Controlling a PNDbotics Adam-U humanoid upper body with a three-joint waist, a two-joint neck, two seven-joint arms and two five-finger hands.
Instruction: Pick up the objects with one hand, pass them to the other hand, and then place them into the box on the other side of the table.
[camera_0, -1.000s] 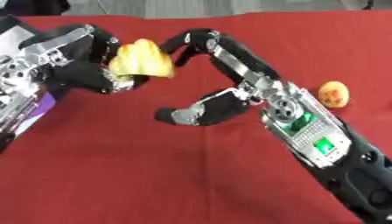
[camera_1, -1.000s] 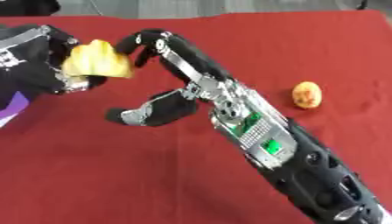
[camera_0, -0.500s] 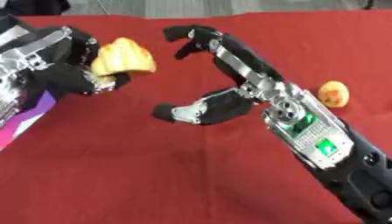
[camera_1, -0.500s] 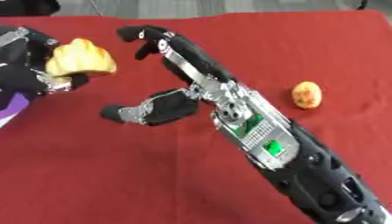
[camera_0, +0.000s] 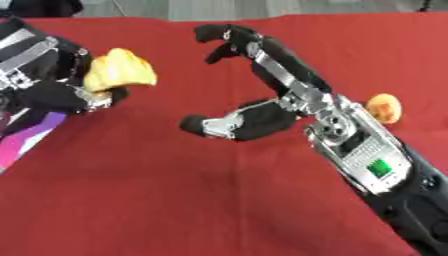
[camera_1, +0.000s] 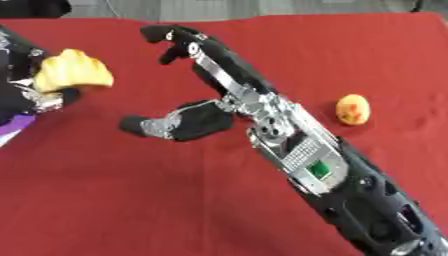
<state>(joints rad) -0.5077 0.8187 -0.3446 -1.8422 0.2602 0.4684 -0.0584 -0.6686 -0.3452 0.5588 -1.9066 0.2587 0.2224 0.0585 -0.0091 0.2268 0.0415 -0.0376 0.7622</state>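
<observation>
My left hand (camera_0: 54, 82) at the left edge is curled round a yellow bread-like lump (camera_0: 120, 70), held above the red tablecloth. My right hand (camera_0: 267, 97) reaches in from the lower right, its fingers spread open, thumb low and fingers stretched toward the top. It holds nothing and stands a short way right of the lump, apart from it. A small orange fruit (camera_1: 353, 109) lies on the cloth at the right, beside my right forearm.
A red tablecloth (camera_0: 157, 200) covers the table. A purple and white edge (camera_0: 31, 140) shows at the lower left under my left arm. The table's far edge (camera_0: 262, 10) runs along the top.
My left hand has drawn the yellow lump away to the left. My right hand's fingers have let it go and opened wider.
</observation>
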